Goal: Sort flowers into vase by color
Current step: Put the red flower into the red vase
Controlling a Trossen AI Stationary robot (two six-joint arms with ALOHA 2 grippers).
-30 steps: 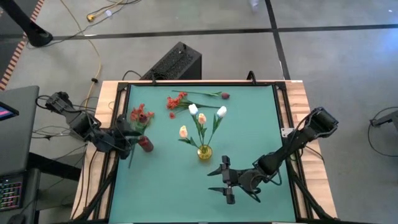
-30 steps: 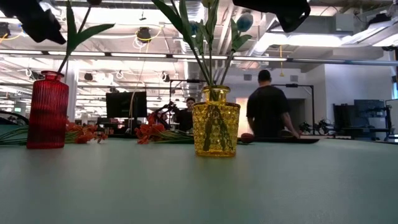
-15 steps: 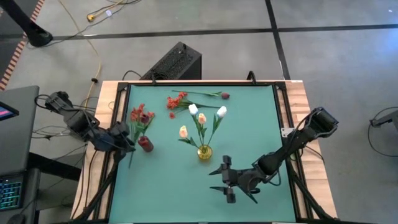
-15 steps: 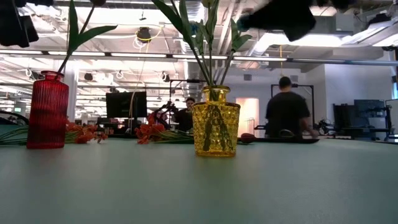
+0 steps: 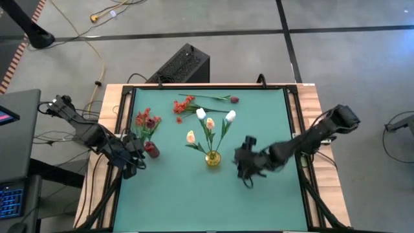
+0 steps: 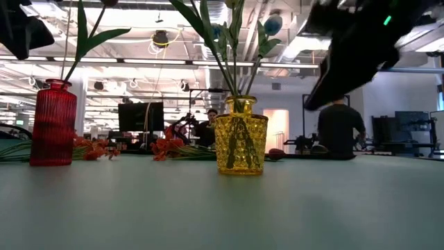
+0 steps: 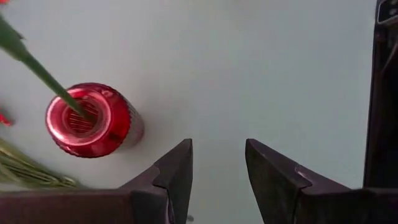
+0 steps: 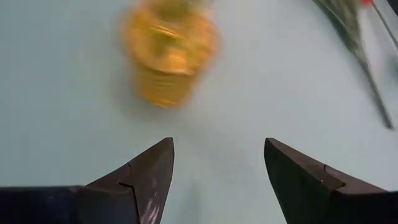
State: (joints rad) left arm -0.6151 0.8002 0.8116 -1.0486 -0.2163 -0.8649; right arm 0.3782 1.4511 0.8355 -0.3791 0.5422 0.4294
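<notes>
Left tool [image 5: 132,158] hangs w/ fingers parted and nothing between them, just beside the red vase [image 5: 151,149] at the surface's [image 5: 259,200] left edge. That vase carries one green stem w/ a dark maroon tulip. Right tool [image 5: 244,163] is spread wide, also bare, near the yellow vase [image 5: 212,158], which holds the white, cream and peach tulips [image 5: 209,122]. Loose flowers lie flat at the far side: red-orange cluster [image 5: 183,105] and a long stem w/ a dark maroon bud [image 5: 233,99], plus more red blooms [image 5: 146,119] by the red vase.

Risks, as I judge them: right tool is close to the yellow vase and blurred in the wrist view, so prob. moving fast; a clip on the vase or the leaning tulip stems could tip it. Thin stems lying flat are hard to pinch; fingers may scrape the surface or grab 2 stems at once. Left tool could nudge the red vase. Mixing maroon w/ red = wrong sort.
</notes>
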